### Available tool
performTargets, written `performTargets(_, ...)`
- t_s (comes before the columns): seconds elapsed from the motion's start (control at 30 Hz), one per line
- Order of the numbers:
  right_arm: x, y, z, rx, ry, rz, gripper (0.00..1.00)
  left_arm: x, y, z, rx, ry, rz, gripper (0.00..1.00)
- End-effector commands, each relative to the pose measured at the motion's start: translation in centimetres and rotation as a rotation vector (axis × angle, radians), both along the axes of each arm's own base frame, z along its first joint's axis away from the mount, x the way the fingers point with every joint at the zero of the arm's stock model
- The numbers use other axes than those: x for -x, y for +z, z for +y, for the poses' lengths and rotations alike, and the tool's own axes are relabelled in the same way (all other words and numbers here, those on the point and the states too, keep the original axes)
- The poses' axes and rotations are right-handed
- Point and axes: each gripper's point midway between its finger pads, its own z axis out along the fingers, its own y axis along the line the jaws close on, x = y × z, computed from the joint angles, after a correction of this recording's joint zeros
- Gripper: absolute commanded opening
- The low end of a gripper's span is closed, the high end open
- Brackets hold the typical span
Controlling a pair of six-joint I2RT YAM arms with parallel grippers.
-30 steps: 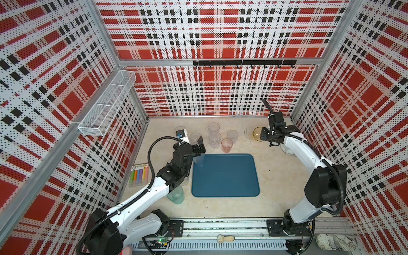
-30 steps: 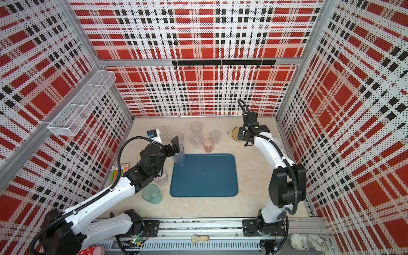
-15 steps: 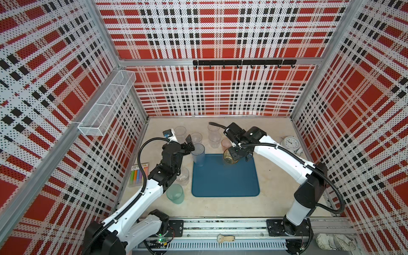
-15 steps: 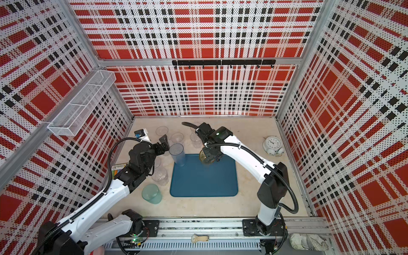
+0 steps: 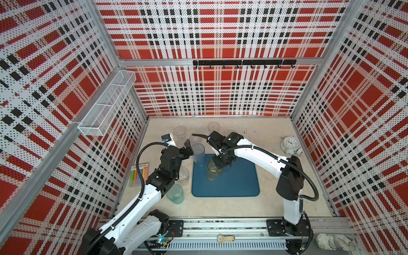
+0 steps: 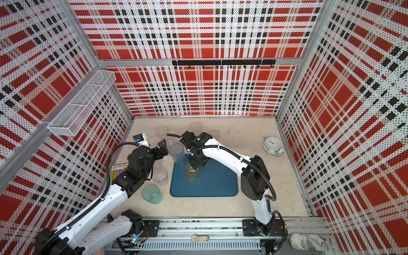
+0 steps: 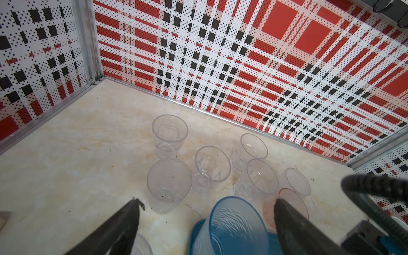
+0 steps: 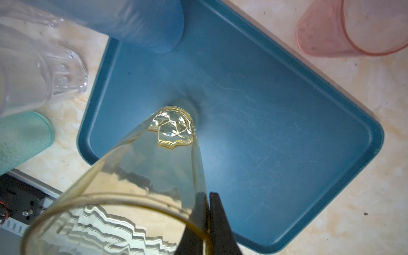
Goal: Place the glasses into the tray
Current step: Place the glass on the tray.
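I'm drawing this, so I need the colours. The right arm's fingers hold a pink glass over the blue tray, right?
Not pink. The right arm's fingers hold an amber-yellow glass by its rim over the blue tray. The right wrist view shows it clearly.

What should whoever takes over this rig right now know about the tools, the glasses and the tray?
Left tool: open, beside the grey-blue glass, which stands in the tray at its far left corner.
Right tool: shut on the rim of the amber glass, held over the tray; whether its base is down is unclear.
Done: one glass in the tray.
Left: release the amber glass, then move the teal-green glass, pink glass and clear glasses, all on the table.
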Motion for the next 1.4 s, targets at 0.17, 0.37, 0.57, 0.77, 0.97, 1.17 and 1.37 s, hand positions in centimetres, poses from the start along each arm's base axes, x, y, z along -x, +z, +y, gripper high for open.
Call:
performTargets(0.17, -0.5, -0.2, 2.0, -0.05, -0.004, -0.016, 0.1, -0.1, -0.4, -0.2, 0.02, -0.012, 0.002, 0.97)
performTargets(0.37, -0.7, -0.2, 2.9, -0.096, -0.018, -0.009, 0.2, -0.1, -0.6, -0.2, 0.027, -0.012, 0.006, 0.96)
performTargets(0.57, -0.6, 0.0, 3.5, -0.155, -0.058, -0.011, 0.2, -0.1, -0.7, -0.5, 0.038, -0.02, 0.006, 0.96)
performTargets(0.77, -0.7, 0.0, 4.6, -0.266, -0.143, -0.003, 0.18, -0.1, -0.7, -0.7, 0.044, -0.025, 0.005, 0.95)
performTargets(0.97, -1.4, 0.4, 5.3, -0.312, -0.2, -0.014, 0.17, -0.1, -0.7, -0.9, 0.042, -0.029, 0.006, 0.95)
performTargets(1.17, -1.9, 0.6, 5.3, -0.295, -0.228, -0.035, 0.17, 0.0, -0.7, -0.9, 0.042, -0.027, 0.004, 0.95)
performTargets(1.37, -2.0, 1.0, 6.1, -0.282, -0.223, -0.047, 0.2, 0.0, -0.7, -0.8, 0.037, -0.025, 0.002, 0.95)
